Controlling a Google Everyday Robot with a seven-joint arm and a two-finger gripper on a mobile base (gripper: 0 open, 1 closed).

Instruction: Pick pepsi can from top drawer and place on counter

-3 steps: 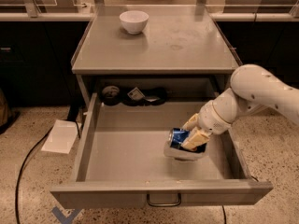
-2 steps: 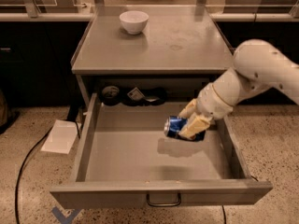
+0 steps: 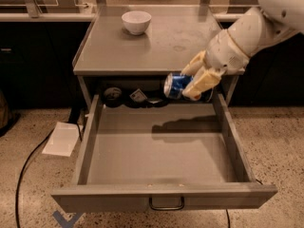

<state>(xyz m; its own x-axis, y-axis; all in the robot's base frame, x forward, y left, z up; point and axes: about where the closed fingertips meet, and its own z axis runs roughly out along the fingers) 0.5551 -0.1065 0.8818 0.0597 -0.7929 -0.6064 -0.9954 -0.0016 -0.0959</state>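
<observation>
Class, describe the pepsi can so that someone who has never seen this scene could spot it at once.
Find the grey metal counter above the open top drawer. Just before its front edge, right of centre, the gripper holds the pepsi can sideways in the air over the drawer's back. It is blue with a silver end, unlike the white bowl on the counter.

gripper (image 3: pixel 191 83) holding pepsi can (image 3: pixel 175 85) hangs at worktop (image 3: pixel 171 46) front edge, above top drawer (image 3: pixel 156 163); only white bowl (image 3: pixel 136 22) back-left blocks worktop
</observation>
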